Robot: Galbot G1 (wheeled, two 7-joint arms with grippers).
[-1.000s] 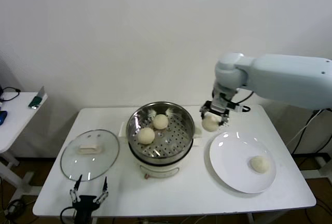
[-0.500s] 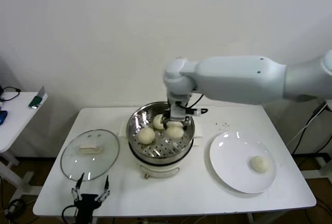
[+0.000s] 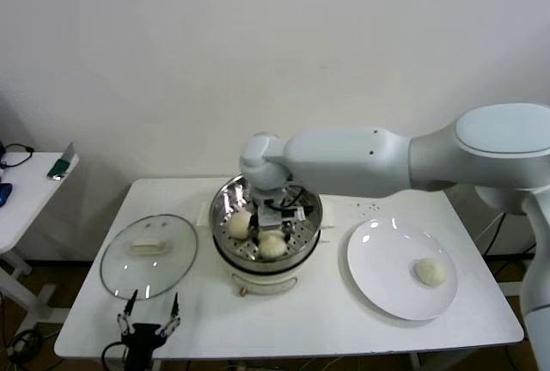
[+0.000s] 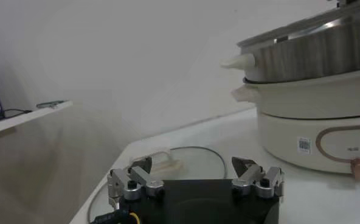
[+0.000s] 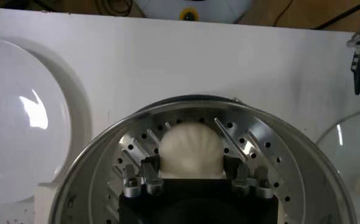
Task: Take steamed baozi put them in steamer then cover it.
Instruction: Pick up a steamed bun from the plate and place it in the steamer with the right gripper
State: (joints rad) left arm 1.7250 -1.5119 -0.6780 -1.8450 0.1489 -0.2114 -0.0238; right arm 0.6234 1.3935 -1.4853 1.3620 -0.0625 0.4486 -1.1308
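The steel steamer (image 3: 314,221) stands on its white pot base (image 3: 262,282) at the table's middle. My right gripper (image 3: 277,218) reaches down inside it, opening around a cream baozi (image 3: 272,246) at the basket's front. In the right wrist view the baozi (image 5: 191,146) sits between the fingers (image 5: 149,169), low over the perforated floor (image 5: 271,152). A second baozi (image 3: 239,225) lies at the basket's left. One more baozi (image 3: 430,272) lies on the white plate (image 3: 378,259). The fourth is hidden. My left gripper (image 3: 148,319) is open and empty at the table's front left edge.
The glass lid (image 3: 149,255) with its cream handle lies flat left of the steamer, just ahead of the left gripper (image 4: 195,176). A small side table (image 3: 26,186) stands at far left. The wall runs behind the table.
My right arm carried the baozi from beside the plate over the steamer, then lowered it toward the basket's front. The left arm has not moved.
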